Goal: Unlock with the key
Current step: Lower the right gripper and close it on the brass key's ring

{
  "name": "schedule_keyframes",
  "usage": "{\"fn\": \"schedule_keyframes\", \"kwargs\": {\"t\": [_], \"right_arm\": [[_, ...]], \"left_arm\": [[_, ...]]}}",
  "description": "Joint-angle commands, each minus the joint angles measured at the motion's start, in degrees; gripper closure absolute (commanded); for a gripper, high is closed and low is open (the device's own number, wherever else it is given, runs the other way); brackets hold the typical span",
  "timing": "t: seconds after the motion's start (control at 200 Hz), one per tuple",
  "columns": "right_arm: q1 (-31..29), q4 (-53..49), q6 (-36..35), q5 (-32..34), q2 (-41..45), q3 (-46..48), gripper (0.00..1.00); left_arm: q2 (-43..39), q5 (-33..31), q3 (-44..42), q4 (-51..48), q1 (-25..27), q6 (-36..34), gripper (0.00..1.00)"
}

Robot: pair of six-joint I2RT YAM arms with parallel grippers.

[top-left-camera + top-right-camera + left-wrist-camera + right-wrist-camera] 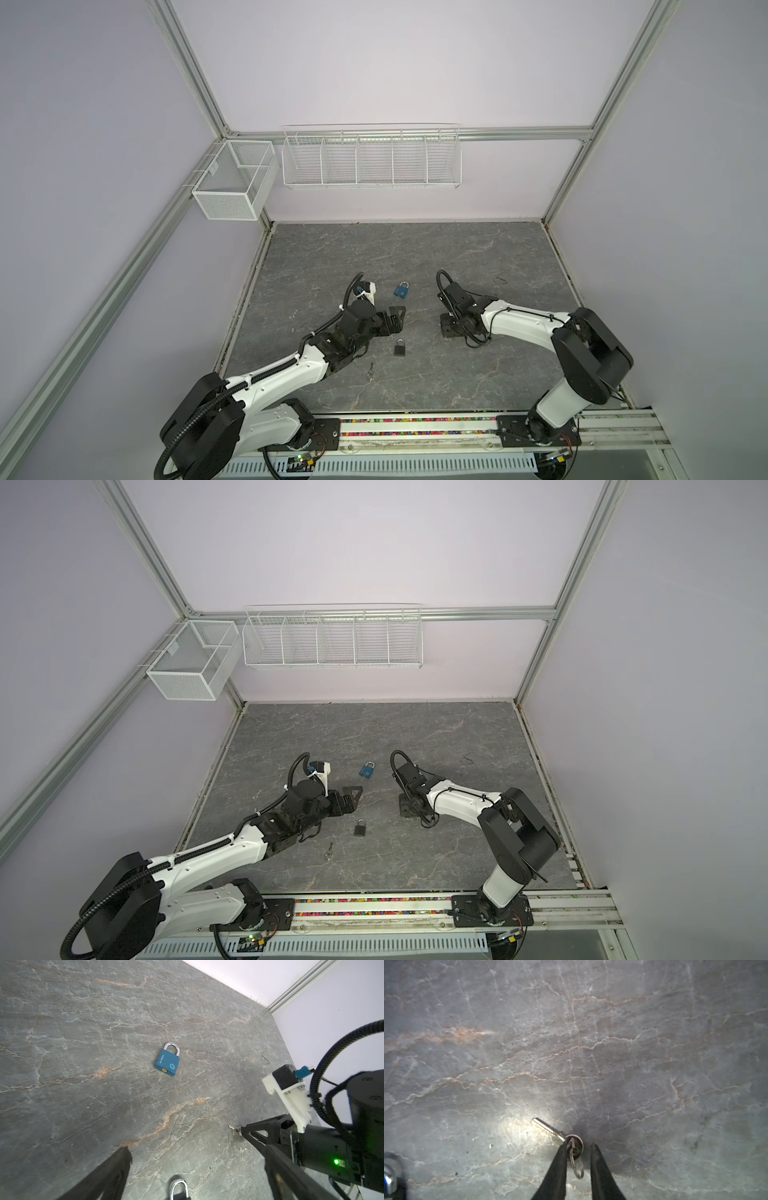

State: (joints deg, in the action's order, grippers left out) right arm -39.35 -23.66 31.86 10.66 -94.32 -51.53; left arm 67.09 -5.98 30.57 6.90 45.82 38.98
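A small silver key (pixel 549 1128) with a wire ring lies on the grey stone table. My right gripper (pixel 578 1148) points down over it with its narrow jaws on either side of the key's head. One finger (pixel 560 1159) touches the head and a gap shows at the other. In both top views this gripper (pixel 448 330) hides the key. A blue padlock (pixel 402 290) (pixel 167 1061) lies flat, shackle closed. A black padlock (pixel 400 347) lies nearer the front. My left gripper (pixel 395 320) (pixel 196 1151) hovers wide open and holds nothing, with the black padlock's shackle (pixel 179 1187) below it.
A second key (pixel 370 370) (pixel 329 850) lies on the table beside the left forearm. White wire baskets (pixel 372 160) hang on the back wall and a mesh bin on the left wall. Metal frame posts border the table (pixel 415 257).
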Motion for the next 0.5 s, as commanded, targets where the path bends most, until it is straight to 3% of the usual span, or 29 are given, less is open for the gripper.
{"fn": "schedule_keyframes", "kwargs": {"t": [0.0,0.34,0.4,0.495], "right_arm": [[0.32,-0.65,-0.55,-0.26,-0.86,0.2,0.78],[0.47,-0.64,-2.38,-0.44,0.72,0.63,0.86],[0.5,-1.12,-2.57,-0.89,0.4,0.11,0.93],[0.49,-1.56,-2.74,-1.78,1.29,-0.36,0.94]], "left_arm": [[-0.16,-0.26,1.96,-1.27,0.28,1.25,0.01],[-1.8,1.16,2.39,-1.07,0.28,3.25,0.01],[-2.13,1.49,2.44,-0.96,0.23,4.09,0.01],[-2.58,2.13,2.27,-0.48,0.23,6.44,0.01]]}}
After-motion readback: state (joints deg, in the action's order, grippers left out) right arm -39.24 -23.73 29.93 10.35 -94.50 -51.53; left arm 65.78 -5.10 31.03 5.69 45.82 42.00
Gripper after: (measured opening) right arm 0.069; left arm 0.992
